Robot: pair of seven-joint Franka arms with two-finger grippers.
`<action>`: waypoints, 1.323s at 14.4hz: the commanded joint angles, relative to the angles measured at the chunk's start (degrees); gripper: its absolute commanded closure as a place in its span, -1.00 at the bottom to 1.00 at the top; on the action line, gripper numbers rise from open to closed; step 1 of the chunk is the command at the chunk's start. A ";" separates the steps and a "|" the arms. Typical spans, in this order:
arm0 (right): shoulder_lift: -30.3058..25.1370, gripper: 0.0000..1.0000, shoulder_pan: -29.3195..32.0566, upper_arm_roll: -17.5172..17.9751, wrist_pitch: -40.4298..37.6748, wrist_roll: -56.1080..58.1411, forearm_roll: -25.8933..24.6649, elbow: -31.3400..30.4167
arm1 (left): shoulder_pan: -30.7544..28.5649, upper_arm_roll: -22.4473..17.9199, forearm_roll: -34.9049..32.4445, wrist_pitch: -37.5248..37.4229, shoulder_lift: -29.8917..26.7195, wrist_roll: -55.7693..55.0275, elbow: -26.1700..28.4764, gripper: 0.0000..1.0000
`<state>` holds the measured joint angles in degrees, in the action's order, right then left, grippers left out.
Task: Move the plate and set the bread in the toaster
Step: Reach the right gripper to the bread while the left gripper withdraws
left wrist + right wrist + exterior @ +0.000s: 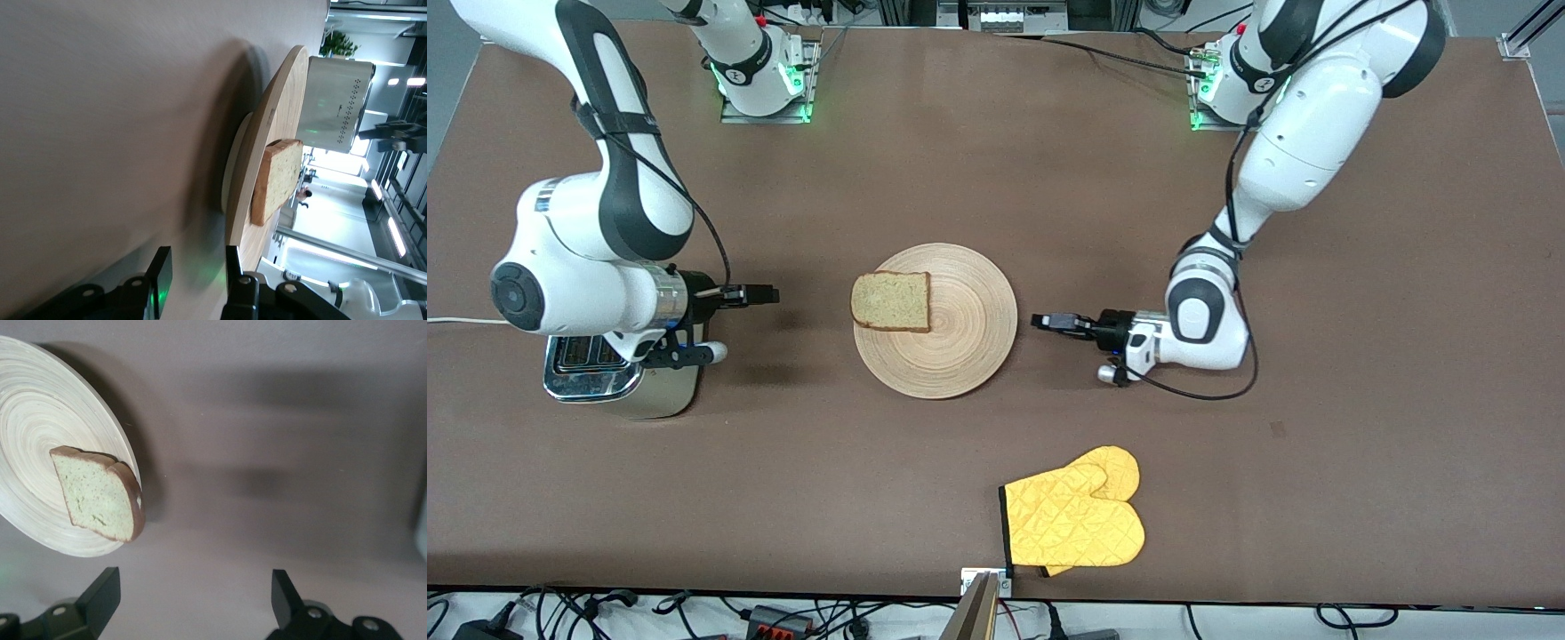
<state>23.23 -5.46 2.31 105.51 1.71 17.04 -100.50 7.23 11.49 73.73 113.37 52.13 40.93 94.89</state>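
While my left gripper (1040, 321) lies low just beside the round light-wood plate (960, 342), fingers slightly apart after letting go of its rim, my right gripper (769, 294) hovers wide open toward the squarish brown-crusted bread slice (891, 301) overhanging the plate's edge. Under my right wrist stands the shiny silver toaster (605, 378) on the brown table (996, 151).

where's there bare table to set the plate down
Bare table lies between the plate and the robot bases, and between the toaster and the yellow oven mitt. It is tighter beside the plate: the left gripper sits low at one rim, the right gripper hangs toward the bread.
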 commanded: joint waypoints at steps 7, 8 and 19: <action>4.01 -0.79 -4.99 -0.02 7.25 -0.74 6.60 -3.56 | -13.81 0.29 -30.53 -18.25 -4.31 -12.96 -9.80 0.22; 4.72 -0.75 -5.52 -0.02 7.42 -0.74 6.86 -3.56 | -14.86 0.29 -34.92 -20.10 -5.45 -15.51 -11.55 0.22; 8.94 -0.43 -8.86 -0.02 9.53 -0.74 8.45 -3.04 | -15.49 1.17 -72.75 -29.86 -29.17 -36.16 -16.14 -0.17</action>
<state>31.96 -13.16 2.37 114.37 1.48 24.40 -103.72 -8.47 12.51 4.09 85.09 28.60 9.03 77.47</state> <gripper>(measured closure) 0.260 0.471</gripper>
